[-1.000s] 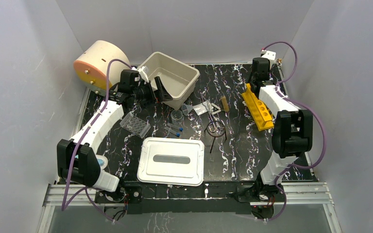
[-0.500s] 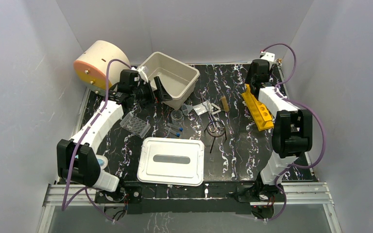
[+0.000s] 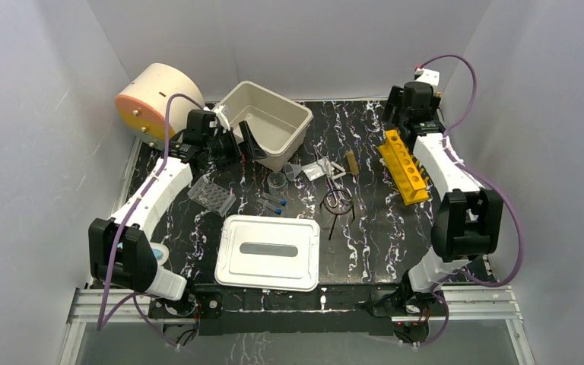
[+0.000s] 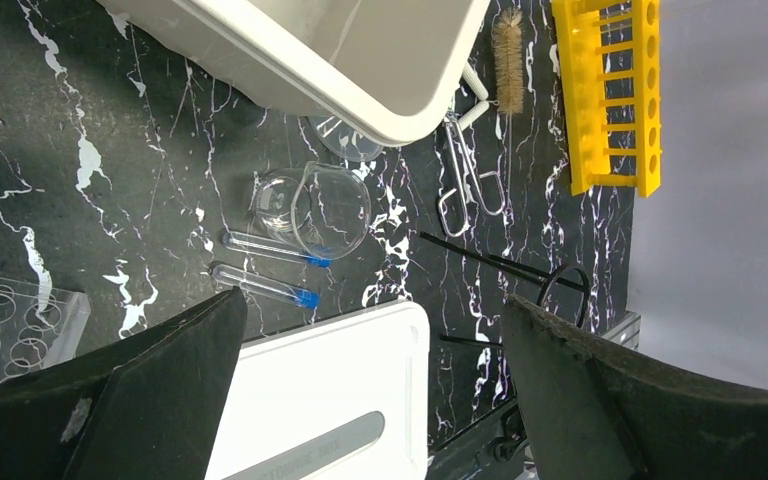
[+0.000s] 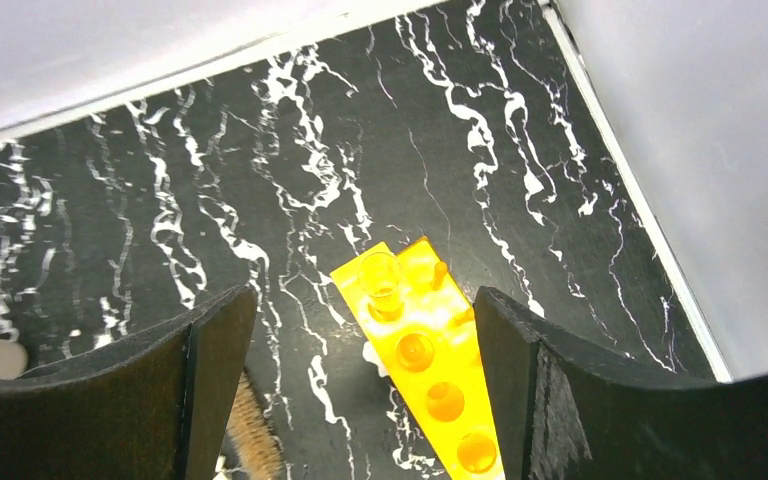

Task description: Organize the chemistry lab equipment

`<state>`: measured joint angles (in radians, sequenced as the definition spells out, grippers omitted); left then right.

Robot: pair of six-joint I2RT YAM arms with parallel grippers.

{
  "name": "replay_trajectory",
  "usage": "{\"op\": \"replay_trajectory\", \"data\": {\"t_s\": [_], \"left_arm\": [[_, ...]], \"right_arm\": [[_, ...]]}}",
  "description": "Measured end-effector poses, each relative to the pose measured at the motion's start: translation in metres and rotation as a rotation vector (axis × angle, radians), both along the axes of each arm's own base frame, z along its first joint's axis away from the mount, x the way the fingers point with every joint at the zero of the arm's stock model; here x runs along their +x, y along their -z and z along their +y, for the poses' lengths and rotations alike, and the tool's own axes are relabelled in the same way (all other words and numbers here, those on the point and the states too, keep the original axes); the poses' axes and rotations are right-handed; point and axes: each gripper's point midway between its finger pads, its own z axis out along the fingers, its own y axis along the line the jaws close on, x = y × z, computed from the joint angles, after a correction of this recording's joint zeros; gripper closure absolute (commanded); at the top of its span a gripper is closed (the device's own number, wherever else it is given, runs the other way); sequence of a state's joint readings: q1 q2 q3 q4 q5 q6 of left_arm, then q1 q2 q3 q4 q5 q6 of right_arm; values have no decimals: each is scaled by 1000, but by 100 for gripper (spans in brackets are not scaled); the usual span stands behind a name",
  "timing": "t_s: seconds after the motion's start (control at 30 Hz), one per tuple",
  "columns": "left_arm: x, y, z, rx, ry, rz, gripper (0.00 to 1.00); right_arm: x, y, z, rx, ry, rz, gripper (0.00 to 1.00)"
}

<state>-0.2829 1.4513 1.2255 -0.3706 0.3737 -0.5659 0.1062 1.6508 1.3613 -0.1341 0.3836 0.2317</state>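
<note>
Your right gripper [image 5: 360, 300] hangs with its matte black fingers spread wide over the far right corner of the black, white-veined marble-look table [image 3: 365, 228]. Nothing is pinched between them. In the wrist view the end of the glossy yellow plastic test-tube rack [image 5: 425, 370] lies on the table between the fingers and touches neither. Its round holes face up.

Your left gripper [image 4: 372, 305] is parted just as wide and empty, beside the tilted cream plastic bin [image 3: 270, 122]. Below it on the table, framed by its fingers in the wrist view, lie a clear round beaker [image 4: 330, 210] and two slim glass blue-capped vials [image 4: 265, 287]. None of these touches the fingers.

Farther toward the rack lie thin metal forceps [image 4: 465, 170], a tan-bristled brush [image 4: 508, 55] and the black wire ring stand [image 4: 550, 280]. A flat white rectangular lid [image 3: 268, 251] sits near the arm bases, and a clear plastic well tray [image 3: 211, 195] lies beside your left arm.
</note>
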Motion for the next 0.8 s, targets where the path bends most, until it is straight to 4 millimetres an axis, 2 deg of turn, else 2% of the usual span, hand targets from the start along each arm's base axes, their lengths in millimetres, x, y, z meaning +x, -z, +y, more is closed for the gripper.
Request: {"op": "replay_trajectory", "data": {"t_s": [0.2, 0.27, 0.37, 0.5, 0.63, 0.73, 0.8], "left_arm": [[-2, 1, 0, -7, -9, 17, 2], [-3, 1, 0, -10, -13, 26, 2], [-4, 2, 0, -15, -23, 43, 2], [-5, 3, 1, -18, -40, 58, 2], [-3, 6, 4, -8, -74, 71, 9], [-3, 9, 7, 1, -97, 80, 13], [-3, 12, 8, 5, -105, 89, 16]], "right_arm": [[-15, -48, 19, -10, -69, -77, 17], [-21, -61, 40, -30, -127, -102, 18], [-32, -73, 86, -47, -247, -124, 20], [-52, -70, 152, -38, -415, -114, 20], [-80, -58, 211, 1, -568, -86, 23], [-97, -37, 233, 53, -630, -33, 28], [-107, -21, 239, 89, -649, 20, 31]]}}
